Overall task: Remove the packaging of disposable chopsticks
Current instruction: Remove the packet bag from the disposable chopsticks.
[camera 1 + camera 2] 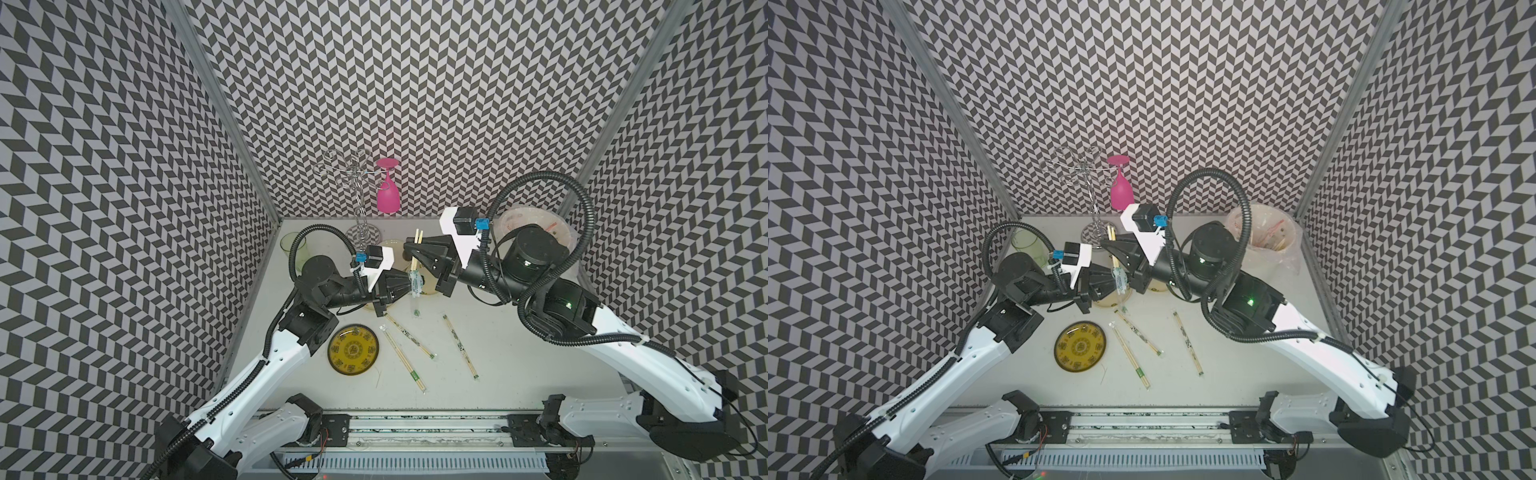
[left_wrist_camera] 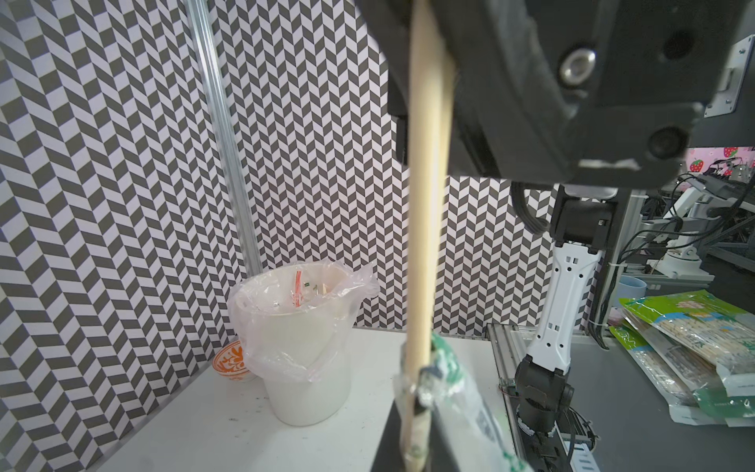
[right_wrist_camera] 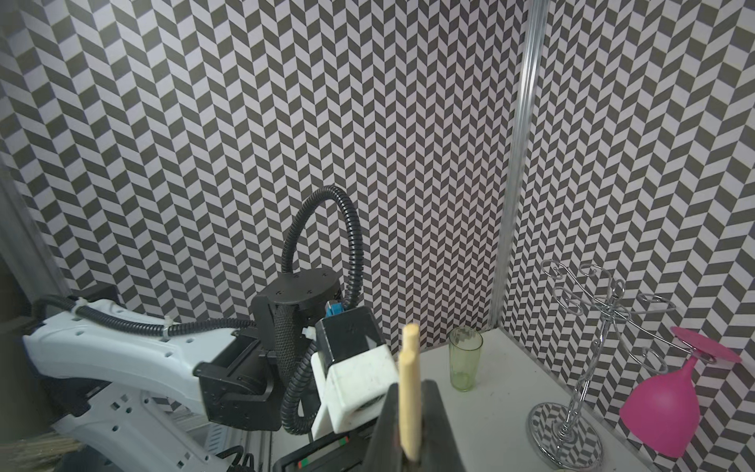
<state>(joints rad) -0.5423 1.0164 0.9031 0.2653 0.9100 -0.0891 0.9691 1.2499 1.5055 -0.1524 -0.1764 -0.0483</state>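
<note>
We get bright, even light from above in both top views, leaving only faint soft shadows on the white surface [image 1: 498, 353]; the chevron walls [image 1: 124, 166] bow toward the edges. At the left hand [image 1: 407, 286], chopsticks [image 2: 427, 204] and sleeve [image 2: 453, 380] blur, while the bucket [image 2: 306, 367] beyond it is sharp.

Right claw [image 3: 410, 412] clamped on chopsticks [image 3: 409, 359], bare ends sticking up. Left arm [image 3: 122, 359] behind. On bench [image 3: 498, 421]: green cup [image 3: 465, 359], wire rack [image 3: 566, 437], pink goblet [image 3: 662, 412] hung upside down.
</note>
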